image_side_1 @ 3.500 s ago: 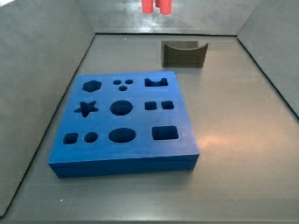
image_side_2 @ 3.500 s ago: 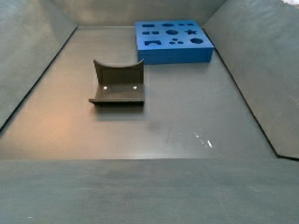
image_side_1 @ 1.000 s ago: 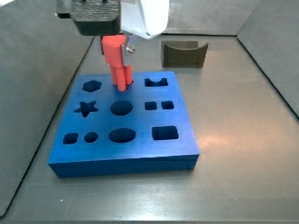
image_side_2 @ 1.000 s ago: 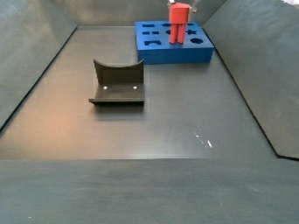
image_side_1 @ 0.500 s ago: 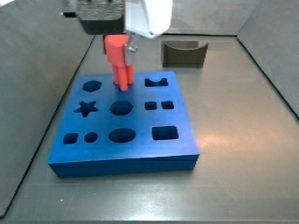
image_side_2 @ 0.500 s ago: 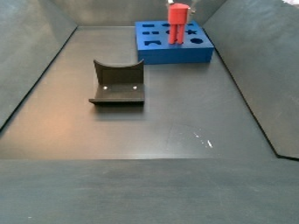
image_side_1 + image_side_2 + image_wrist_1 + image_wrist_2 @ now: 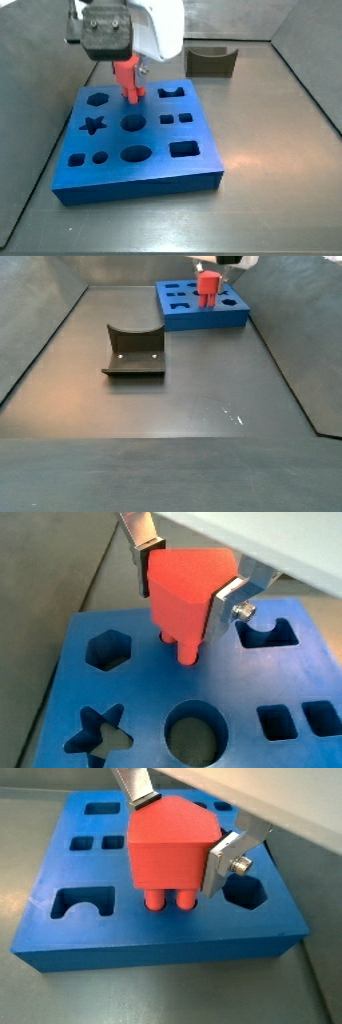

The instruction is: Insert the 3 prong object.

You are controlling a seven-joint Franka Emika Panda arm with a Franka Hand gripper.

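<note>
One blue block [image 7: 134, 135] lies on the one surface [image 7: 274, 150]; ten cut-outs show in its top in a side view: one hexagon, one notched arch, one star, one round hole, two small squares, one short slot, one small round hole, one oval, one rectangle; one dark grey U-shaped block [image 7: 211, 60] sits well apart from it; one red-orange three-prong piece [image 7: 171, 853] is in view, and two of its rods show clearly in a wrist view, the third not countable there; one tool [image 7: 187, 574] hangs over the blue block, its two fingers [image 7: 230, 858] pressed against that single piece.
</note>
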